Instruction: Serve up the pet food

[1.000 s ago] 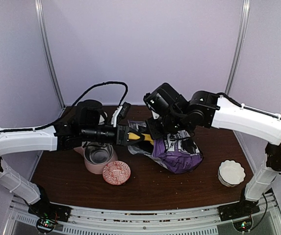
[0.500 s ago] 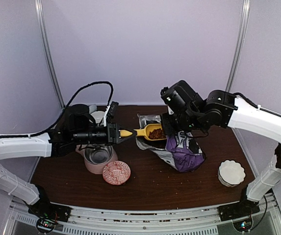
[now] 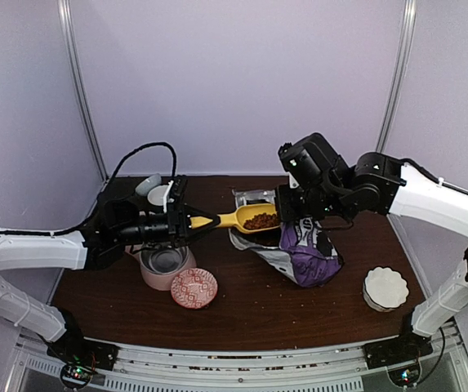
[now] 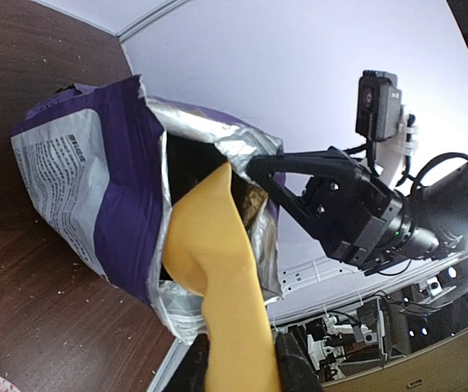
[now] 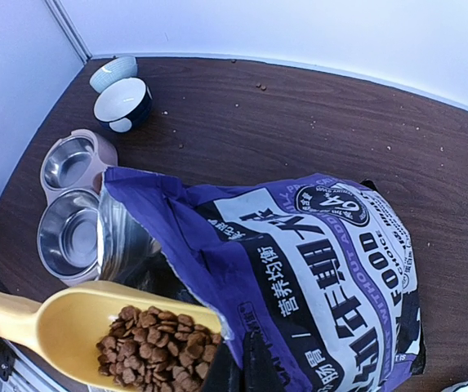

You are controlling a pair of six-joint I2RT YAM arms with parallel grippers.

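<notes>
Top external view, near to far: the pink feeder sat under the left arm, its 2 bowls looking empty. The left gripper was clenched on the handle of the yellow scoop, which held 1 heap of pet food, small brown dry pellets, just outside the mouth of the purple bag. Beyond, the right gripper pinched the bag's rim. Scooping seemed done; next called for carrying it level to the feeder, then tipping gently.
</notes>
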